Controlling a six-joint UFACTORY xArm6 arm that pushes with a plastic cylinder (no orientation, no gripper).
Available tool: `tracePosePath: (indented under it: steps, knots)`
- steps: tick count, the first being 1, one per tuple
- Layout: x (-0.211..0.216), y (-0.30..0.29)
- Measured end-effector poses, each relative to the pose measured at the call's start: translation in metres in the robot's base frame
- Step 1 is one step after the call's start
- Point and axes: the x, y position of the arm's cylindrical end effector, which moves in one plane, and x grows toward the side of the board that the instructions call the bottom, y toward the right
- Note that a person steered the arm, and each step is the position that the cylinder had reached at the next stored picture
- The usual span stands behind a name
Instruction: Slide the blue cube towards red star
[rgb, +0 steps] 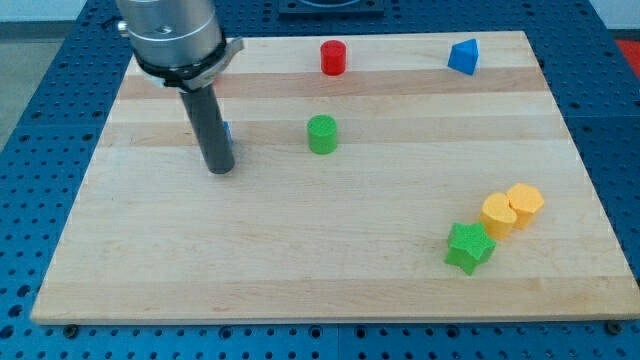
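Note:
My tip (220, 169) rests on the wooden board (300, 270) at the view's left. Only a thin blue sliver of a block (228, 131) shows just right of the rod, above the tip; the rod hides the rest, so I cannot tell its shape. A red block (333, 57) stands near the board's top edge, up and to the right of my tip. From here it looks round rather than star-shaped. A blue wedge-shaped block (463, 56) sits at the top right.
A green cylinder (322, 134) stands right of the rod. At the lower right, two yellow blocks (498, 213) (525, 203) touch each other, with a green star (469, 247) just below and left of them.

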Motion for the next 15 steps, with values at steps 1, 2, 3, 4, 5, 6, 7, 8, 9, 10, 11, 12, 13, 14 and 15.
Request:
tracePosePath:
  steps: [1,2,3,4,5,6,7,8,9,10,11,12,13,14,15]
  knots:
    - [-0.021,0.034]
    - [-0.053,0.035]
    - [-0.020,0.032]
    - [-0.014,0.022]
    - [-0.024,0.023]
    - [-0.055,0.021]
    - [-0.082,0.002]
    - [-0.092,-0.019]
    - [-0.092,-0.018]
    - [-0.091,-0.017]
    - [-0.071,-0.003]
    - [-0.037,0.010]
    - [-0.027,0.010]
    - [-0.017,0.024]
    - [0.014,0.038]
